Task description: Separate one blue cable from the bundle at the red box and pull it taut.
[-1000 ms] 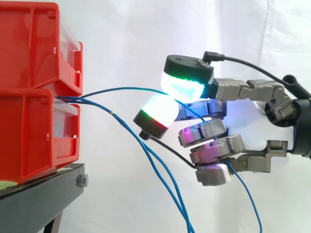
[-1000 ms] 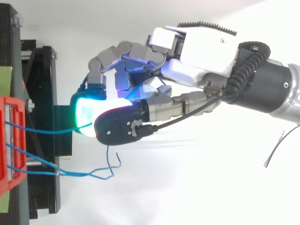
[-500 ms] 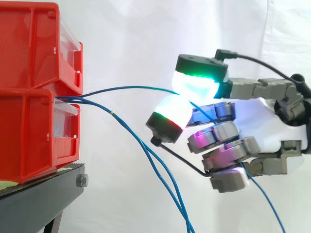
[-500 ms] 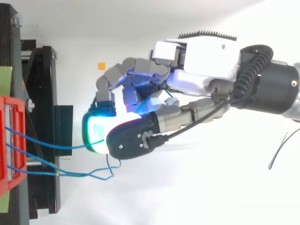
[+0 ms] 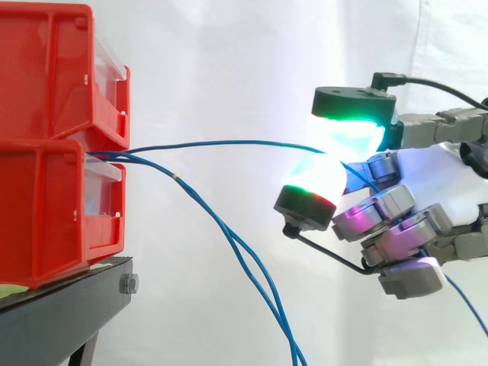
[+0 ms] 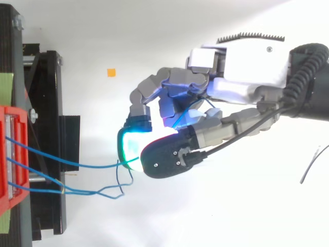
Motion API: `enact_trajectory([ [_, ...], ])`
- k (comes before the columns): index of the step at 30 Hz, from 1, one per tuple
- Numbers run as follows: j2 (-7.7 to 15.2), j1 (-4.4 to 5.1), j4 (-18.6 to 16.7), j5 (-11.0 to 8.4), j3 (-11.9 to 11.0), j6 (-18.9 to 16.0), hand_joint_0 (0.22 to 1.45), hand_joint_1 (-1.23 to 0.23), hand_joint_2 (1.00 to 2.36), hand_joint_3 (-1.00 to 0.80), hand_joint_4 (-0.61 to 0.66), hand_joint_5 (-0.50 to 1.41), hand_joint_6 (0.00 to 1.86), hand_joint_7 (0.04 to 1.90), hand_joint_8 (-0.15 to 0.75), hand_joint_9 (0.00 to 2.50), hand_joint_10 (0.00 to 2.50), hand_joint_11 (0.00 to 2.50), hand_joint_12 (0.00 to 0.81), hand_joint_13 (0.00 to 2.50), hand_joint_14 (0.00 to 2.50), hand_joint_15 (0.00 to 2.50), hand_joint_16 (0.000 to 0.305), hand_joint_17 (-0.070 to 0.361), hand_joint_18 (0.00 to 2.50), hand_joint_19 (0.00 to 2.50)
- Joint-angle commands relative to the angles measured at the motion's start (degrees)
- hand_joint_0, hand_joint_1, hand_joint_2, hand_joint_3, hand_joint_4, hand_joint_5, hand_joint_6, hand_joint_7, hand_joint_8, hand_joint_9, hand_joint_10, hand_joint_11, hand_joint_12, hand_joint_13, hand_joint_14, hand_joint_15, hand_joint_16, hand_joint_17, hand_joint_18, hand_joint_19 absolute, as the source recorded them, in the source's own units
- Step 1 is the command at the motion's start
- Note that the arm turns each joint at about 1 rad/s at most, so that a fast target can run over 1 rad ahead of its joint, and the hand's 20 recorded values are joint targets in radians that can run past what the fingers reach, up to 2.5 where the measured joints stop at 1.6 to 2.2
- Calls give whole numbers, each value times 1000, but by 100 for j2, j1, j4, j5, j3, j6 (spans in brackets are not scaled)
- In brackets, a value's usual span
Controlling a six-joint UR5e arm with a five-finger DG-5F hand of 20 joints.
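Right of red box [image 5: 53, 213], blue cable [image 5: 221, 142] is pinched between curled glowing pads [image 5: 345, 136] of hand [image 5: 446, 175]. Cable is stretched near level, box-end lying left of pads, some slack judged present; rest of bundle [image 5: 152, 167] is draped below, apart.

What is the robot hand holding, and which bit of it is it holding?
One blue cable. The hand pinches it between its glowing fingers, partway along its length, well away from the red box.
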State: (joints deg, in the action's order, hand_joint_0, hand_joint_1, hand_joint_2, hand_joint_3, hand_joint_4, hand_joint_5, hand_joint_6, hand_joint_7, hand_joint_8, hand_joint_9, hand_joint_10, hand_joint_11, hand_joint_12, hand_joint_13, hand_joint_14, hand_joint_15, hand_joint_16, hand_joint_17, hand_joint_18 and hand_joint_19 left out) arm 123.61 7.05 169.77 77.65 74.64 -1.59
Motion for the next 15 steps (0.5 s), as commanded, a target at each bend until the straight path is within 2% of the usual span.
enact_trajectory([
  [1,-48,-28,206,48,6,1,653,-856,1022,123,-176,-177,875,1123,295,270,2500,2500,442,728,2500,1602,49,109,959,989],
  [5,-39,-28,250,66,6,-25,652,-858,1021,123,-170,-177,876,1117,295,267,2500,2500,446,726,2500,1579,49,110,940,961],
  [8,-39,-37,206,66,-3,-175,652,-858,1021,123,-165,-176,876,1123,295,265,2500,2500,446,722,2500,1567,49,111,939,952],
  [15,-39,33,127,101,6,-113,652,-858,1021,122,-154,-176,875,1118,307,278,2500,2500,453,742,2500,1586,50,113,942,906],
])
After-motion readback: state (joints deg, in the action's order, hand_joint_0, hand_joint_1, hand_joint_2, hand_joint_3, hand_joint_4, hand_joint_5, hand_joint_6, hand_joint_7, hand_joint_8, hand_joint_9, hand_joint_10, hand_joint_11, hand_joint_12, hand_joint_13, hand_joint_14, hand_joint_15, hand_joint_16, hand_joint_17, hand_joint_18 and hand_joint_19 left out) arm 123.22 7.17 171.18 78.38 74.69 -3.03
